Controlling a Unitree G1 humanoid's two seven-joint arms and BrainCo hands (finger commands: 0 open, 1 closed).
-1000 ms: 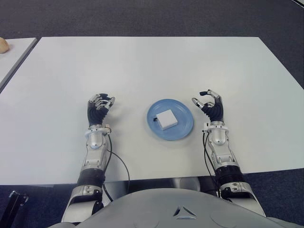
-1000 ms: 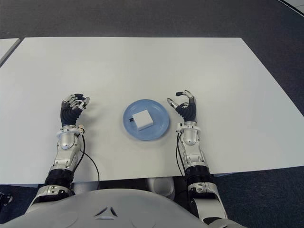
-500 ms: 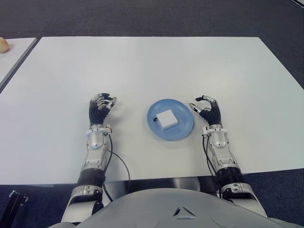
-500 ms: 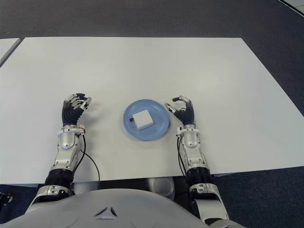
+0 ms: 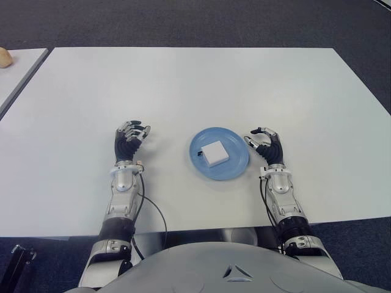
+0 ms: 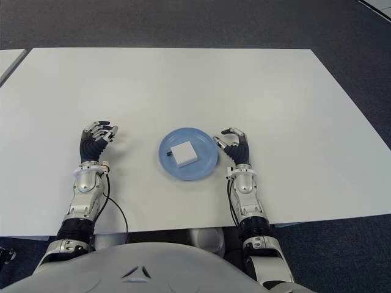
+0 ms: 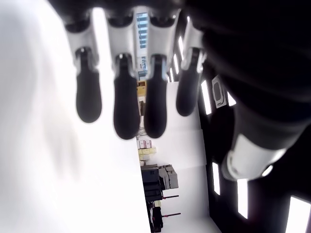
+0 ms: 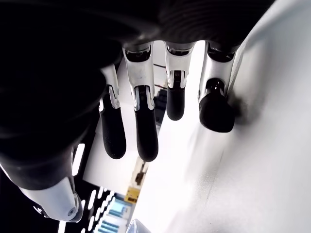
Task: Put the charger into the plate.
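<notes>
We record one white table (image 5: pixel 195 85), carrying one blue plate (image 5: pixel 236 166) near its front edge, between our two hands. Item within the plate: one white, square charger (image 5: pixel 214 152), lying flat a little off the plate's middle, clear of both hands. Our right hand (image 5: pixel 266 145) shows just beside the plate's right rim, fingers (image 8: pixel 146 131) loosely curved and apart, with nothing between them in its wrist view; whether a fingertip touches the rim we cannot tell. Our left hand (image 5: pixel 129 139) shows well apart from the plate on its left, fingers (image 7: pixel 126 107) likewise relaxed and holding nothing. Status, as we judge it: the placing is done, since the charger sits inside the plate and neither hand has hold of it. Remaining, in our estimate: at most drawing the right hand clear of the plate.
</notes>
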